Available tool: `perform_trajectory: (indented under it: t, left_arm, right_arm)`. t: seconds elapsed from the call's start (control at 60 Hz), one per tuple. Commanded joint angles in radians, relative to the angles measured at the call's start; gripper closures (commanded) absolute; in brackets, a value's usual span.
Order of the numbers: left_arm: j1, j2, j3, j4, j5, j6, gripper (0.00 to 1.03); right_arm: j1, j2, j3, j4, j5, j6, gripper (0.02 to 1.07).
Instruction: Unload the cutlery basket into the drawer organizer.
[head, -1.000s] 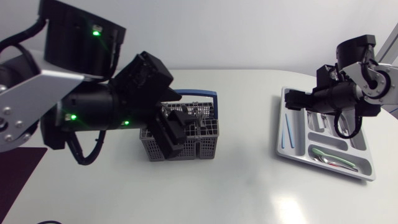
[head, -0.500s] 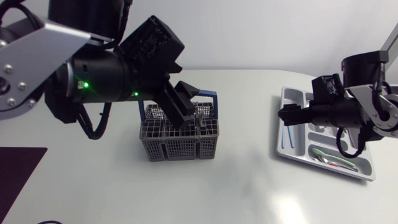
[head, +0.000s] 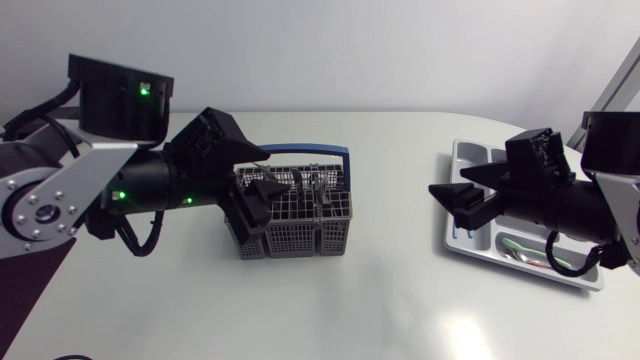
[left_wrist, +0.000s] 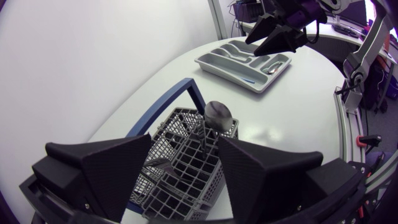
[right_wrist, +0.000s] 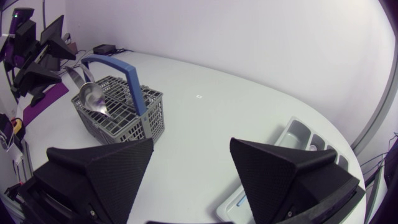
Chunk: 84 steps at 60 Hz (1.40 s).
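Head: my left gripper (head: 255, 205) is hanging spread over the basket's (head: 300, 235) left end. My right gripper (head: 458, 196), also spread, is hovering at the tray's (head: 590, 272) basket-side rim.
Left wrist: a spoon (left_wrist: 217, 115) is standing in the basket just ahead.
Right wrist: the basket (right_wrist: 121, 115) is sitting well ahead.

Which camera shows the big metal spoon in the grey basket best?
The left wrist view: the shiny metal spoon stands bowl-up in the grey mesh basket, ahead of the open left gripper. The right wrist view shows it farther off; in the head view I cannot pick it out.
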Motion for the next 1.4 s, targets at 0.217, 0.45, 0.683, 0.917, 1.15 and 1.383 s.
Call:
perform_trajectory:
  t: [0.217, 0.45, 0.683, 0.917, 1.15, 1.383]
  left_arm:
    - [-0.005, 0.079, -0.147, 0.24, 0.017, 0.007, 0.11]
    - [-0.064, 0.16, -0.189, 0.367, -0.05, -0.016, 0.13]
    - [-0.084, 0.188, -0.198, 0.448, -0.119, -0.071, 0.33]
    - [-0.117, 0.193, -0.206, 0.485, -0.168, -0.108, 0.54]
    - [-0.143, 0.191, -0.204, 0.482, -0.203, -0.155, 0.66]
    - [-0.189, 0.186, -0.201, 0.467, -0.251, -0.201, 0.68]
  right_arm:
    - [0.084, 0.059, -0.046, 0.041, -0.003, -0.044, 0.18]
    - [0.1, 0.116, -0.045, 0.082, 0.006, -0.044, 0.18]
    - [0.126, 0.152, -0.035, 0.102, 0.011, -0.042, 0.18]
    - [0.156, 0.165, -0.034, 0.111, 0.034, -0.04, 0.18]
    - [0.189, 0.168, -0.034, 0.113, 0.054, -0.04, 0.18]
    - [0.198, 0.17, -0.035, 0.115, 0.063, -0.04, 0.18]
